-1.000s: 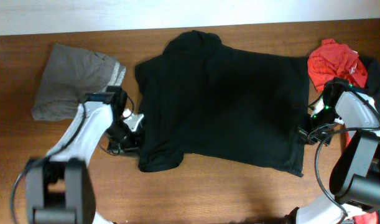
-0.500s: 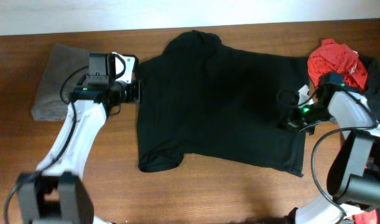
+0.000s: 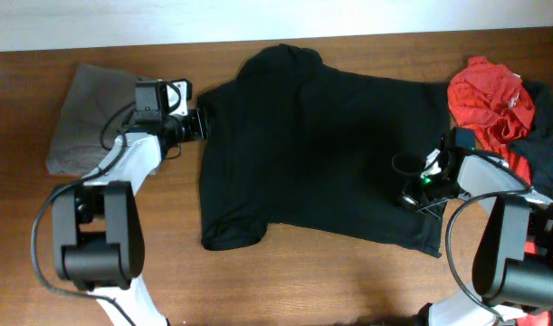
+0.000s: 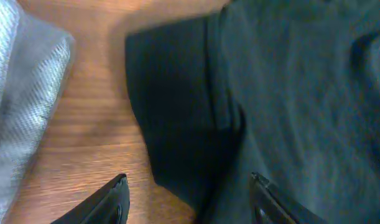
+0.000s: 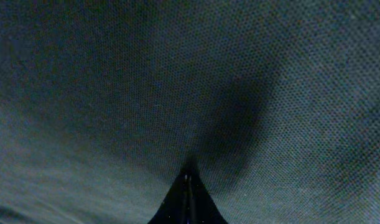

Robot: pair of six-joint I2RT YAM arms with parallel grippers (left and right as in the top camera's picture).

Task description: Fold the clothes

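Shirt [image 3: 321, 154], black, lies spread mid-table [image 3: 285, 281], its folds hard to read. Near its right hem the right gripper [image 5: 186, 185] is shut, its tips resting on flat cloth. The left gripper [image 4: 188, 196] gapes empty at the sleeve, beside a grey garment [image 3: 95, 127].

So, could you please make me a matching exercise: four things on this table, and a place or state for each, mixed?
1 black T-shirt
2 red shirt
3 grey garment
4 left hand

a crumpled at the right end
b open by a black sleeve
c spread out in the middle
d at the left end

Pairs: 1-c, 2-a, 3-d, 4-b
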